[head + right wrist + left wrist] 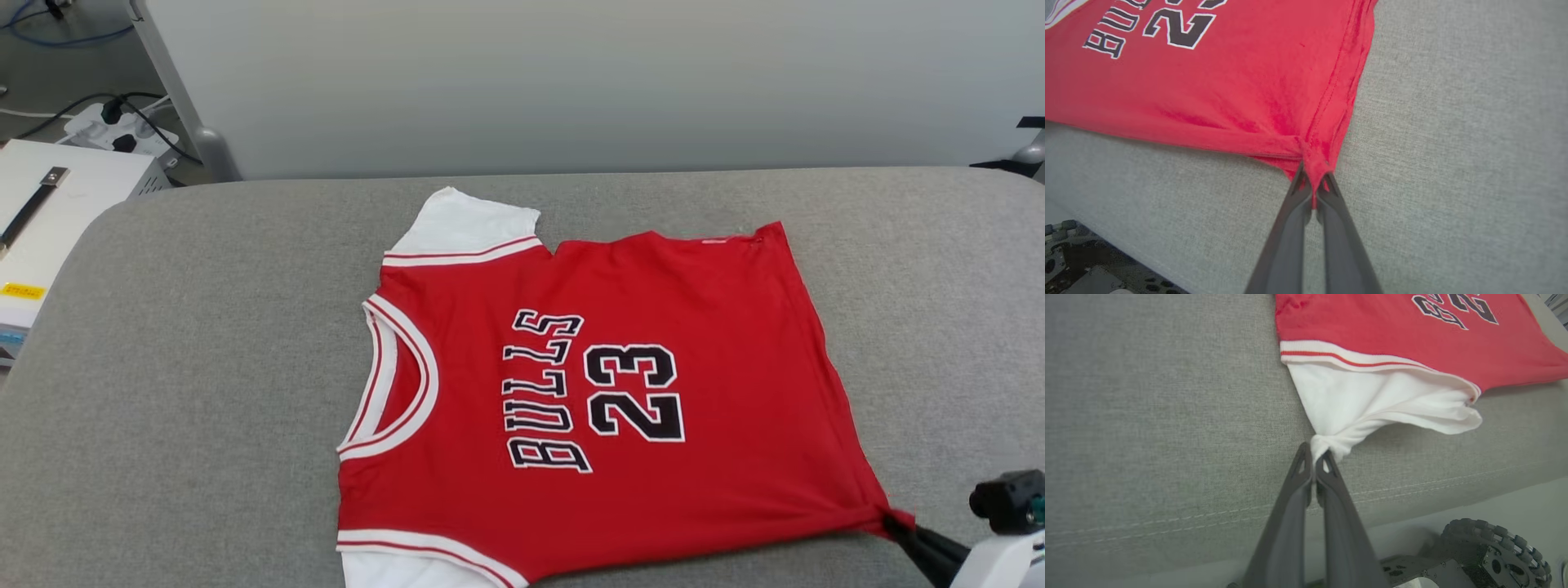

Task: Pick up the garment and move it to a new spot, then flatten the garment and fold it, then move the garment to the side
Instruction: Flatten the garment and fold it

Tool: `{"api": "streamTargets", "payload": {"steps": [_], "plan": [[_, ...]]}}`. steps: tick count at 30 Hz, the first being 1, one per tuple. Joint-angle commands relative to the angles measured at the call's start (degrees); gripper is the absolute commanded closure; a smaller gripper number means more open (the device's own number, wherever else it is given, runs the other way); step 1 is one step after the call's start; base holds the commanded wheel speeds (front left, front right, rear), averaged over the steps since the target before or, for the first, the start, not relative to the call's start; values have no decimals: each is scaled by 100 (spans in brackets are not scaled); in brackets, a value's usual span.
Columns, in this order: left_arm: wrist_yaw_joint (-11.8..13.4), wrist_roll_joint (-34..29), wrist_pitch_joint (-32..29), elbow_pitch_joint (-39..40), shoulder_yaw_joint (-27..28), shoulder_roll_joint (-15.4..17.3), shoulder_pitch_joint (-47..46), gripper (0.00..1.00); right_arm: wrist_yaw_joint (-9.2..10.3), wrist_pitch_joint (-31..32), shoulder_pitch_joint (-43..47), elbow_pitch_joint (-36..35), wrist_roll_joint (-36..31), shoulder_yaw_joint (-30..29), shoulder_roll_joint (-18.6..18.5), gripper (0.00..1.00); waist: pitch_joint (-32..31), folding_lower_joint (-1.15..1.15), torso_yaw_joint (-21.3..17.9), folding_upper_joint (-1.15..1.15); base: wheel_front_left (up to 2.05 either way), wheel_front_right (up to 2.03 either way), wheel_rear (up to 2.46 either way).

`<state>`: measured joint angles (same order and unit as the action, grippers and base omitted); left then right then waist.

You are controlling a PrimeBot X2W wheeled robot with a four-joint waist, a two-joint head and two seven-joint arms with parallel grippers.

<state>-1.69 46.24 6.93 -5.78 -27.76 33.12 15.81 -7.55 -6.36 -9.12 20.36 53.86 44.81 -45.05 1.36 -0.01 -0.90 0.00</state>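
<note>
Red "BULLS 23" garment (pixel 718 327), white-sleeved, laid flat on grey cushion (pixel 204 343), collar at nine o'clock, hem at three.

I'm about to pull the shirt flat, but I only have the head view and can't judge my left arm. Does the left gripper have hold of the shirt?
Observer: Yes. The left gripper is shut on the bunched tip of the garment's white sleeve.
Operator: Is that sleeve lying flat?
Observer: No. Its open edge stands off the grey cushion, with a shadow beneath.
Operator: And the right grip, how is it seated?
Observer: The right gripper has both fingers closed on the red hem corner, right where the side seam ends. Creases fan out from it.
</note>
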Motion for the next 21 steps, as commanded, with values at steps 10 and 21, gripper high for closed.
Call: {"api": "streamTargets", "payload": {"steps": [10, 21], "plan": [[107, 29, -42, 243, 14, 177, 141, 100, 6, 889, 1116, -862, 23, -823, -41, 100, -58, 1, 29, 0, 0, 0, 0], [-146, -553, 27, 340, -4, 407, -991, 100, 6, 1345, 1113, -1471, -430, -1744, 268, 100, 153, 1, -72, 0, 0, 0, 0]]}}
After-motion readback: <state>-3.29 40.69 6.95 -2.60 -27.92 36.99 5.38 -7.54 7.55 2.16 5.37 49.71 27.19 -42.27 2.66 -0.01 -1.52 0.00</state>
